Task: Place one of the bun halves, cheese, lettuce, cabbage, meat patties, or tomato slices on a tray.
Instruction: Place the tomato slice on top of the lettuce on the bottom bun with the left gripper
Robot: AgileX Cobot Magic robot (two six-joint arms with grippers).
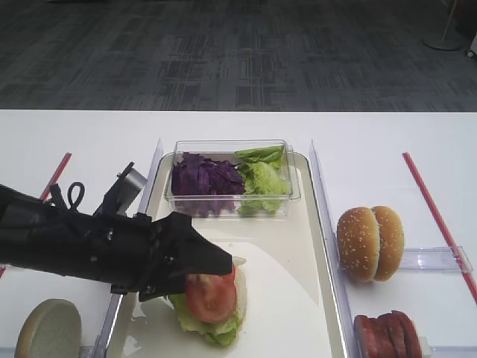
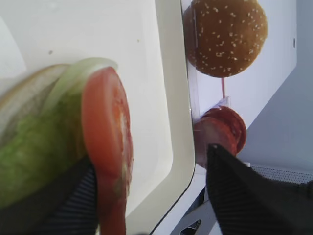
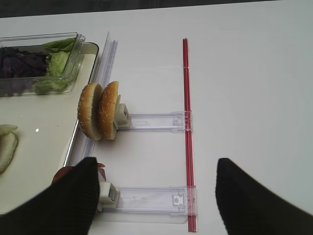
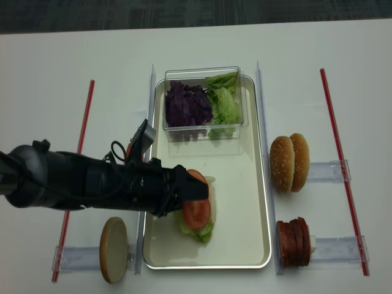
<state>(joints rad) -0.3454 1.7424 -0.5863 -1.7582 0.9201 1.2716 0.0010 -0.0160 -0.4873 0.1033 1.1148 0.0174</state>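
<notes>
Altogether, one tray (image 4: 260,202) lies in the middle of the white table (image 4: 61,61), carrying one clear plastic box (image 4: 236,73) at its upper end with a heap of purple cabbage (image 4: 187,105) on the left and lettuce (image 4: 223,104) on the right. Lower on the tray sits one stack: a pale bun base with green leaf on it and one tomato slice (image 4: 196,213) on top. Right of the tray two bun halves (image 4: 291,162) stand on edge side by side in a clear holder, and below them a row of red slices (image 4: 293,242) stands on edge in another holder; their number cannot be counted. One more flat bun half (image 4: 113,249) stands at the lower left, outside the tray. The left jaws (image 1: 216,262) reach in from the left of the frame over the tray's left rim and stand apart around the stack, with the tomato slice between them in the wrist view; whether a finger touches it cannot be told. The right jaws (image 3: 154,196) gape wide over bare table, holding nothing, near the lower holder. Open tray floor lies right of and below the stack, and the box is well apart from it.
</notes>
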